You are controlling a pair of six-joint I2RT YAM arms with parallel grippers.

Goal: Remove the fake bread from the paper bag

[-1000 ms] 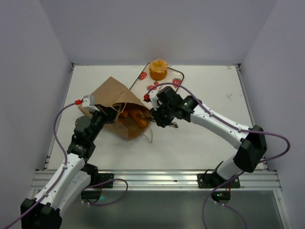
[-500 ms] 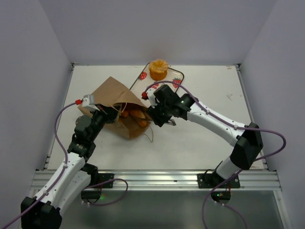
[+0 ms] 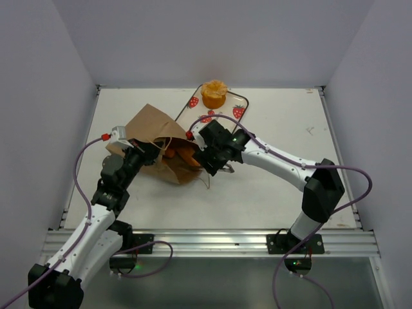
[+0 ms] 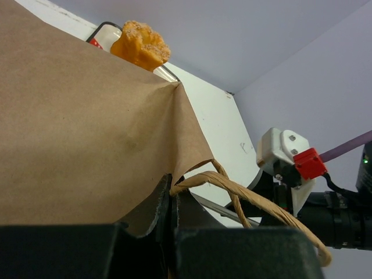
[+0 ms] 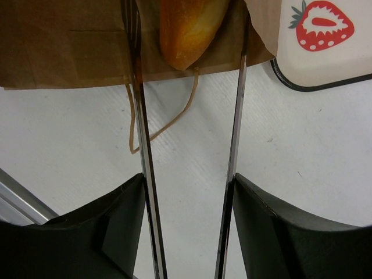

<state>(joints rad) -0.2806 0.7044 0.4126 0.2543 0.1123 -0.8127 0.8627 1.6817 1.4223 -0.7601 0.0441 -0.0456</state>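
Observation:
The brown paper bag lies on its side, mouth facing right. My left gripper is shut on the bag's upper paper edge beside a cord handle; in the left wrist view its fingers pinch the paper. Glossy orange bread pieces show in the bag's mouth. My right gripper is open at the mouth; in the right wrist view its jaws stand either side of one bread piece without closing on it. A round ruffled bun sits on the tray.
The white strawberry-print tray lies behind the bag, its corner close to my right fingers. A loose cord handle trails on the table below the bag mouth. Walls enclose the table at the left, back and right.
My right gripper has come down a little and opened wider at the bag's mouth, jaws now around a bread piece. The left gripper keeps its hold on the bag edge.

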